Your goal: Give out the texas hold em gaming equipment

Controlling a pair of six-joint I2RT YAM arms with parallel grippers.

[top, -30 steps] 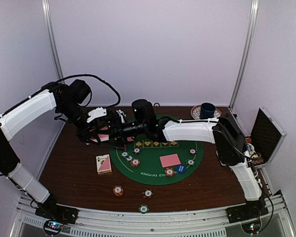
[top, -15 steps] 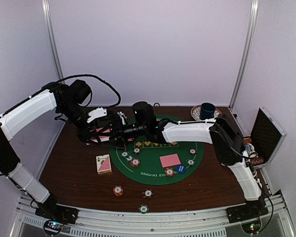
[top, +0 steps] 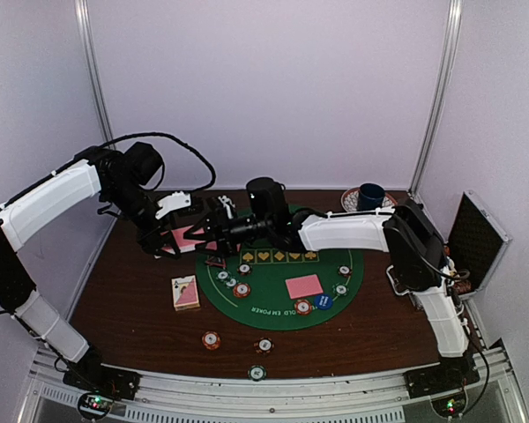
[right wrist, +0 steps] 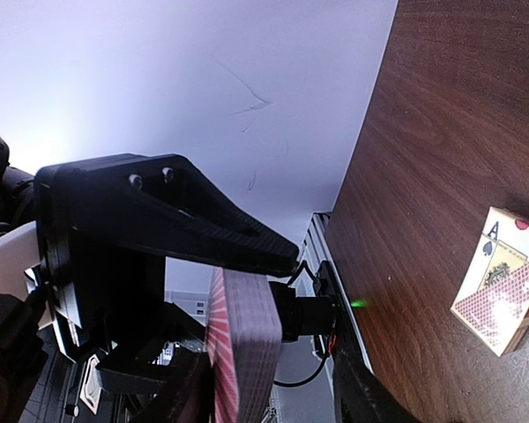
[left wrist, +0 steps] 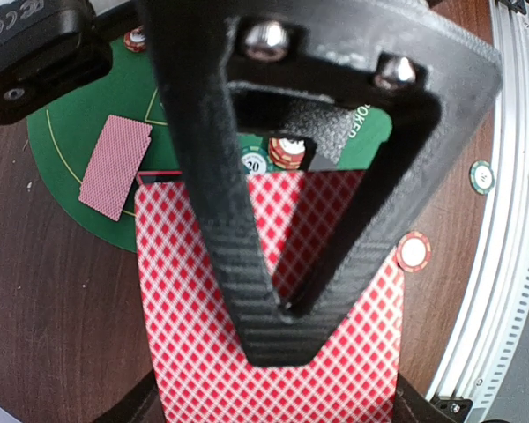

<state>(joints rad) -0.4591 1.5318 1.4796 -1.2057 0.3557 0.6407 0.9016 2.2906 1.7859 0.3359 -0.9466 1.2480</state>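
Now L hand (top: 187, 238) clamped on card deck (left wrist: 185, 300); R hand (top: 216, 231) fingers apart round it.

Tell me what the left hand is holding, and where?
A stack of red diamond-backed playing cards, pinched by the left hand by its side edges.

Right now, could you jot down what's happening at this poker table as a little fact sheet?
Left tool: shut on a pink-backed deck, held above the table
Right tool: at the deck's edge; grip unclear
Green mat: one face-down card, several chips
Card box: on the wood left of the mat
Loose chips: three on the wood nearer the arms
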